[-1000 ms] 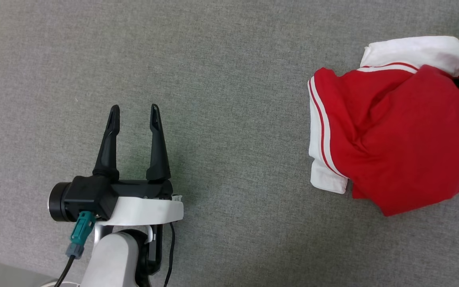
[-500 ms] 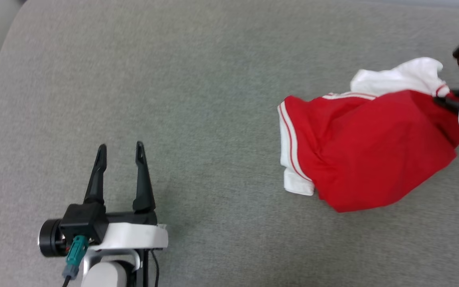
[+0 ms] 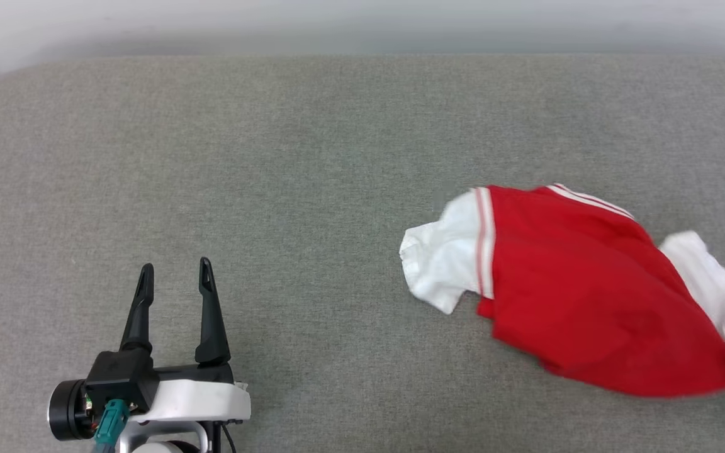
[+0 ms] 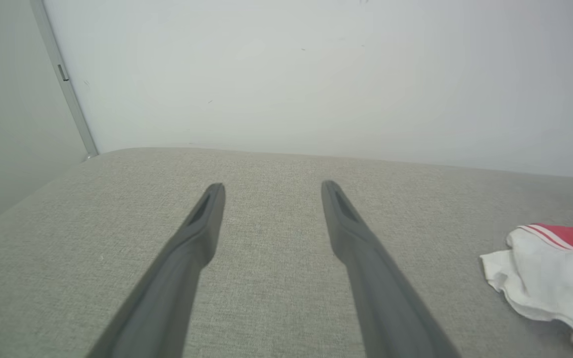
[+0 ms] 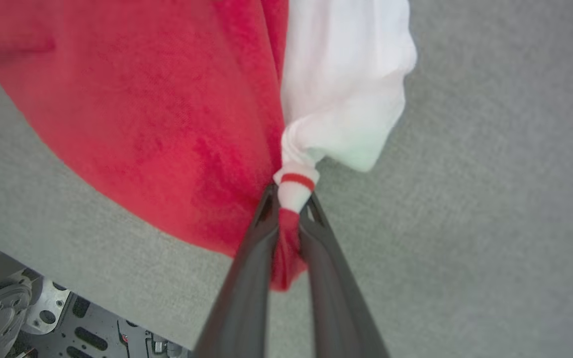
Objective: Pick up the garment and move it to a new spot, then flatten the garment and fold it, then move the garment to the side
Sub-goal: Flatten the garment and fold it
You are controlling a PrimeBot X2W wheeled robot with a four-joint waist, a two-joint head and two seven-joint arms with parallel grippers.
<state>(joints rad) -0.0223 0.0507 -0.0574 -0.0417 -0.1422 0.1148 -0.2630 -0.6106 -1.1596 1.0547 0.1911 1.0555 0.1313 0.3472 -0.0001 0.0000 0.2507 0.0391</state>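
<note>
**Thin bite on a cuff: watch for slip and drag**

Your left pincer (image 3: 175, 264) hovers over the bare left half of the bench (image 3: 337, 126). Its fingers are spread wide on nothing, and it sits well apart from the cloth, so it is no backup if the hold fails.

The garment (image 3: 576, 296) lies right of centre, plain red side up, with no lettering showing. Its long axis runs across the bench. It slants from a white sleeve (image 3: 441, 267) that points left, down to the near right, where the cloth narrows to a point.

There your right pincer (image 5: 290, 196) is pressed together on a thin twist of striped cuff (image 5: 296, 181) and red fabric. I judge that small bite the weak spot. Much of the shirt seems to rest on the bench, so dragging could tug the cuff free or bunch and twist the body. The bench's near edge is also close, and a dropped shirt could slide off it.
</note>
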